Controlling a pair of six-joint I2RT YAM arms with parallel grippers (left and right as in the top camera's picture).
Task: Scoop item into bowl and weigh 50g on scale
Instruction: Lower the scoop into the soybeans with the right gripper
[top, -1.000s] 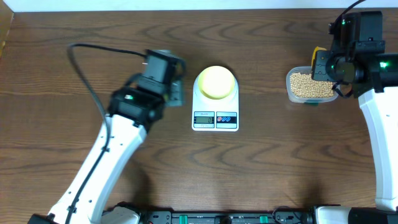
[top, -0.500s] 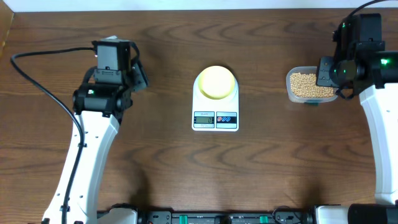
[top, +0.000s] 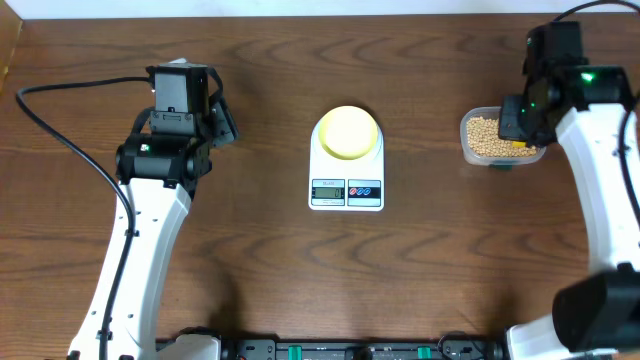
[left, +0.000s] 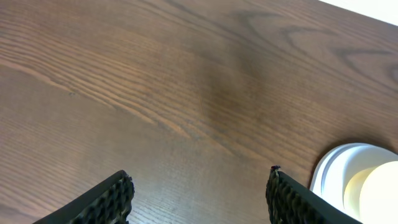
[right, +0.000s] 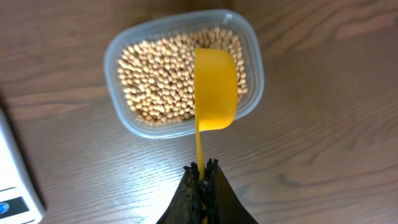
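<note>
At the left of the dark wooden desk (top: 260, 270), the left arm (top: 150, 200) hangs over bare wood, well apart from everything else. We see the left jaws standing wide, their two ribbed black fingers (left: 112, 199) far from each other with nothing between them but the grain below.

At the centre sits the white scale (top: 346, 172), its grey display (top: 327, 190) and three coloured buttons (top: 364, 189) facing the near edge. On its rounded top rests the small pale-yellow bowl (top: 347, 132) — upright and centred on the platform.

To the right, well apart from the scale, stands the clear plastic tub (top: 464, 135), its floor covered with the tan beans (right: 161, 68). Above it reaches the right arm (top: 600, 170). The right jaws are pressed together on the thin handle of the bright yellow scoop (right: 215, 87), whose cup juts out over the right half of the beans — whether it touches them we cannot tell.
</note>
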